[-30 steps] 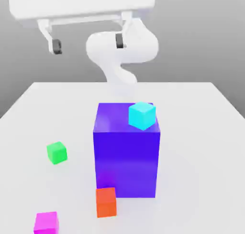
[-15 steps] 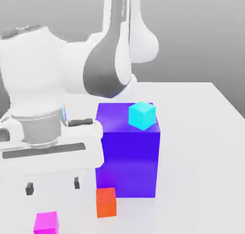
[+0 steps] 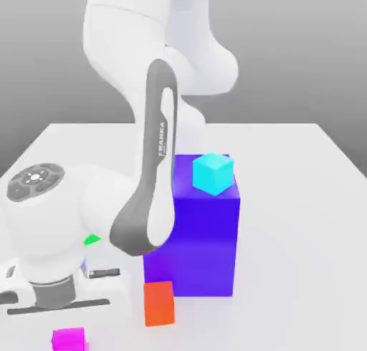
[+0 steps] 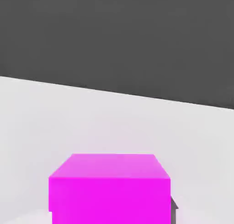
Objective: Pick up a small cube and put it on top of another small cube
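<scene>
My blue block (image 3: 204,235) stands mid-frame on the table (image 3: 301,220). At the exterior view's lower left, my gripper (image 3: 69,335) is closed on the magenta cube (image 3: 69,339) near the frame's bottom edge. The orange cube (image 3: 158,304) sits right of it; the cyan cube (image 3: 213,173) tops the block's right edge. The green cube (image 3: 92,239) peeks from behind the arm (image 3: 154,149). Open table lies along the right.

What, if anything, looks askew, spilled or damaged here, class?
Nothing looks spilled or damaged. One mild oddity: the cyan cube sits turned at an angle near a corner of the blue block, not squarely.
</scene>
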You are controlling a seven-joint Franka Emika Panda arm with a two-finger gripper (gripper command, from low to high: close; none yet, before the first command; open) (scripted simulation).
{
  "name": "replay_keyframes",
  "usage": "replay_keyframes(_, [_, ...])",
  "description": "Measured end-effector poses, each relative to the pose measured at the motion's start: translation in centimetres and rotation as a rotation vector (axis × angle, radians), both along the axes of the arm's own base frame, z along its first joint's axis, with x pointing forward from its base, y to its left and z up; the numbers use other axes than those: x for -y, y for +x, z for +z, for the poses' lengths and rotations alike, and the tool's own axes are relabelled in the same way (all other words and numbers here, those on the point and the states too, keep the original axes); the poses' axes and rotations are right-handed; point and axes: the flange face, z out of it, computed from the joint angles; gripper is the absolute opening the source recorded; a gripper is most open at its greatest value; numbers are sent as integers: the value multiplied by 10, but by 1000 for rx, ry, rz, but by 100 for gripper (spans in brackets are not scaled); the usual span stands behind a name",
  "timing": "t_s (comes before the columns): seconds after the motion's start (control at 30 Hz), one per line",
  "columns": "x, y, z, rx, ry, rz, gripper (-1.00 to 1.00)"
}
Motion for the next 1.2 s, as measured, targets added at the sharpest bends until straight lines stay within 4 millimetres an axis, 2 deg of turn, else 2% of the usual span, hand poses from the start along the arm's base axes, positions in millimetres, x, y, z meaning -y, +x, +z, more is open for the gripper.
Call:
replay_keyframes(0.13, [1,-1,49,-1,0,0,-100])
replay_keyframes(0.17, [7,-10,57,-4,3,-2,-100])
replay_keyframes(0.4, [55,-105,88,-22,28,2,-100])
replay_keyframes(0.53, [75,-169,100,-20,35,-9,-100])
replay_keyframes(0.83, [50,-278,112,-3,10,86,-100])
replay_keyframes(0.9, [45,-286,107,6,15,97,-100])
replay_keyframes(1.2, [37,-283,71,31,66,106,-100])
